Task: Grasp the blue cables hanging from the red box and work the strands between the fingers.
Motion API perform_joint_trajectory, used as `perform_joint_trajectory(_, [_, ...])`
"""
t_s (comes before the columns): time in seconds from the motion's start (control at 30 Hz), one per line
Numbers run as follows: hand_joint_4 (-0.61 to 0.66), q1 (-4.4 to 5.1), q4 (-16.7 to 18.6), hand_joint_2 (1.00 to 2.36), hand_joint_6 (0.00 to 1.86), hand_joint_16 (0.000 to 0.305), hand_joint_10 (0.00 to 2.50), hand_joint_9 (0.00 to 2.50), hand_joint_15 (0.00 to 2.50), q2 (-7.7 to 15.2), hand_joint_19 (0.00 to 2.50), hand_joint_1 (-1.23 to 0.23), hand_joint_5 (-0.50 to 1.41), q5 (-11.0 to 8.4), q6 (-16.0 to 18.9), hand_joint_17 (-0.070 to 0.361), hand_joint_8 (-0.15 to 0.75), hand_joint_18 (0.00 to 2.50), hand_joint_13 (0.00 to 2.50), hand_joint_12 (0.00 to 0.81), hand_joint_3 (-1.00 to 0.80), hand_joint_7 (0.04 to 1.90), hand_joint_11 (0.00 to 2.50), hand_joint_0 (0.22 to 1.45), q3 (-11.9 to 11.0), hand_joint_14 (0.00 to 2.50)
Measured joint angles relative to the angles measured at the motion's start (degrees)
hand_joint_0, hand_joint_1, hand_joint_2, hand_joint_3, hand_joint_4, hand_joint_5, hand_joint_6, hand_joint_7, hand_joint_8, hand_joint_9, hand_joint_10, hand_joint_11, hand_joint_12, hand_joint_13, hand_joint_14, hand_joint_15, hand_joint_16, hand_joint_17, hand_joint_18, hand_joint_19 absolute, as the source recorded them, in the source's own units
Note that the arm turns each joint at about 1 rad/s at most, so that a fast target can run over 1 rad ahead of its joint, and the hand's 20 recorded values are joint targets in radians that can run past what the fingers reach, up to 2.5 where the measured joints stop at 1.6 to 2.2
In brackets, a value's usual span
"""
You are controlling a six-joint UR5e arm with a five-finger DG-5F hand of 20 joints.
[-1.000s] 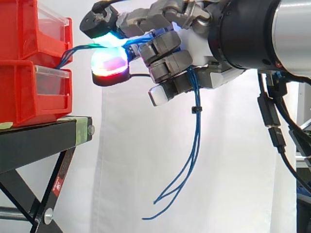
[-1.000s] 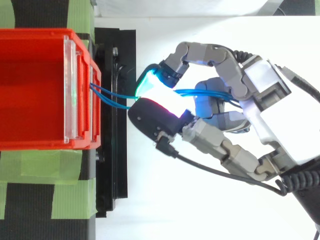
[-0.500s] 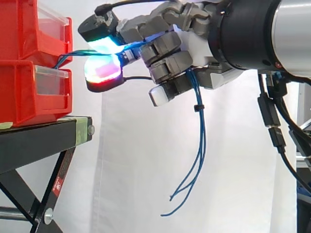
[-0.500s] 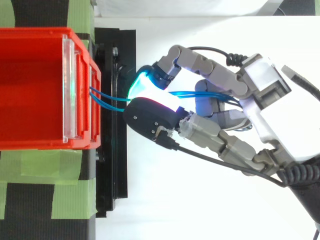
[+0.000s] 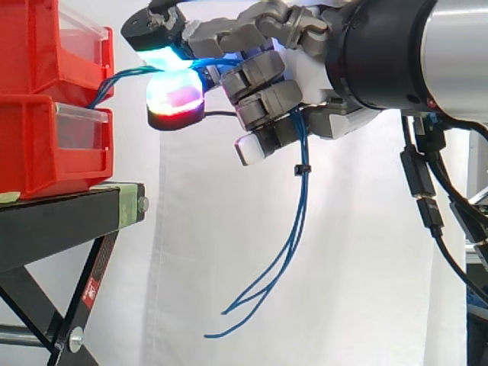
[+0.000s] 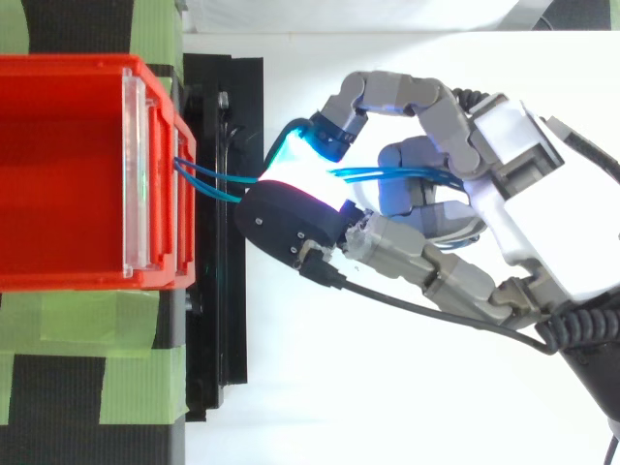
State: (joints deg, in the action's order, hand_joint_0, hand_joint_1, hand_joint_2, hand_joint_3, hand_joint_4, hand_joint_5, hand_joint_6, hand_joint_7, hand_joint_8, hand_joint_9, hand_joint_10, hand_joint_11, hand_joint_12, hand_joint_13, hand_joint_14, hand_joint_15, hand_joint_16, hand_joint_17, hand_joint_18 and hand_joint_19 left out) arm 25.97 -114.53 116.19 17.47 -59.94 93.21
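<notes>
Robot hand point(image 5: 305, 76): curled, glowing pads point(image 5: 175, 95) pinching thin blue cable strands point(image 6: 387, 174) | Location: strands leave the lower red plastic bin point(image 5: 38, 53), cross the palm, tails dangle below | My advice: roll pads gently, keep the bin-side run slack.

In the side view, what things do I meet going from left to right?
Stacked red plastic bins → thin blue cables leaving the bins → hand pinching them → thick black and silver arm.
</notes>
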Motion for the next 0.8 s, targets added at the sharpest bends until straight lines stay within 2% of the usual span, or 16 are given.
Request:
perform_joint_trajectory(0.07, [0.07,-0.31,0.22,1.01,1.32,0.056,2.5,1.05,1.59,0.0,0.83,-0.69,0.21,0.08,0.03,0.125,0.439,1.79,1.47,0.486,0.16,1.38,2.5,1.34,0.0,2.5])
perform_joint_trajectory(0.1, [0.1,-0.44,0.27,1.01,1.08,0.056,2.5,1.05,1.59,0.0,0.83,-0.69,0.34,0.11,0.04,0.125,0.439,1.79,1.47,0.486,0.13,1.43,2.5,1.35,0.0,2.5])
perform_joint_trajectory(0.13, [0.12,-0.57,0.31,1.0,0.74,0.056,2.5,1.05,1.59,0.0,0.83,-0.7,0.47,0.14,0.05,0.125,0.439,1.79,1.47,0.486,0.14,1.52,2.5,1.35,0.0,2.5])
perform_joint_trajectory(0.17, [0.19,-0.7,0.36,1.0,0.0,0.056,2.5,1.05,1.59,0.0,0.83,-0.71,0.71,0.16,0.06,0.125,0.439,1.79,1.47,0.486,0.12,1.64,2.5,1.31,0.0,2.5])
perform_joint_trajectory(0.23, [0.25,-0.96,0.45,1.09,0.02,0.056,2.5,1.05,1.59,0.0,0.83,-0.72,0.67,0.22,0.07,0.125,0.439,1.79,1.47,0.486,0.06,1.37,2.5,1.16,-0.02,2.5])
perform_joint_trajectory(0.27, [0.31,-1.06,0.5,1.33,0.02,0.056,2.5,1.05,1.59,0.0,0.83,-0.63,0.63,0.24,0.07,0.125,0.439,1.79,1.47,0.486,-0.06,1.2,2.5,0.93,-0.02,2.5])
perform_joint_trajectory(0.3, [0.36,-1.12,0.53,1.53,0.02,0.056,2.5,1.05,1.59,0.0,0.83,-0.57,0.59,0.25,0.07,0.125,0.439,1.79,1.47,0.486,-0.16,1.07,2.5,0.8,-0.01,2.5])
perform_joint_trajectory(0.33, [0.37,-1.17,0.56,1.54,0.02,0.056,2.5,1.05,1.59,0.0,0.83,-0.58,0.58,0.26,0.07,0.125,0.439,1.79,1.47,0.486,-0.2,1.05,2.5,0.79,-0.01,2.5])
perform_joint_trajectory(0.4, [0.31,-1.28,0.63,1.0,0.02,0.056,2.5,1.05,1.59,0.0,0.83,-0.7,0.56,0.28,0.08,0.125,0.439,1.79,1.47,0.486,0.09,1.05,2.5,1.18,-0.02,2.5])
perform_joint_trajectory(0.47, [0.22,-1.37,0.67,1.01,0.02,0.056,2.5,1.05,1.59,0.0,0.83,-0.7,0.67,0.32,0.08,0.125,0.439,1.79,1.47,0.486,0.12,1.19,2.5,1.33,-0.03,2.5])
perform_joint_trajectory(0.57, [0.12,-1.51,0.68,1.01,0.02,0.056,2.5,1.05,1.59,-0.01,0.83,-0.7,0.77,0.35,0.09,0.125,0.439,1.79,1.47,0.486,0.16,1.43,2.5,1.37,-0.03,2.5])
perform_joint_trajectory(0.63, [0.1,-1.6,0.68,1.01,0.01,0.056,2.5,1.05,1.59,-0.01,0.83,-0.75,0.75,0.36,0.09,0.125,0.439,1.79,1.47,0.486,0.15,1.54,2.5,1.28,-0.03,2.5])
perform_joint_trajectory(0.67, [0.12,-1.64,0.69,1.0,0.0,0.056,2.5,1.05,1.59,-0.01,0.83,-0.77,0.67,0.37,0.09,0.125,0.439,1.79,1.47,0.486,0.23,1.57,2.5,1.15,-0.03,2.5])
perform_joint_trajectory(0.7, [0.15,-1.66,0.69,1.3,0.13,0.056,2.5,1.05,1.59,-0.01,0.83,-0.78,0.57,0.37,0.07,0.125,0.439,1.79,1.47,0.486,0.09,1.53,2.5,0.96,-0.03,2.5])
perform_joint_trajectory(0.73, [0.17,-1.68,0.69,1.37,0.23,0.056,2.5,1.05,1.59,-0.01,0.83,-0.78,0.51,0.37,0.05,0.125,0.439,1.79,1.47,0.486,0.07,1.47,2.5,0.91,-0.03,2.5])
perform_joint_trajectory(0.8, [0.19,-1.73,0.7,1.54,0.72,0.056,2.5,1.05,1.59,0.0,0.83,-0.8,0.29,0.38,0.03,0.125,0.439,1.79,1.47,0.486,-0.08,1.25,2.5,0.79,-0.03,2.5])
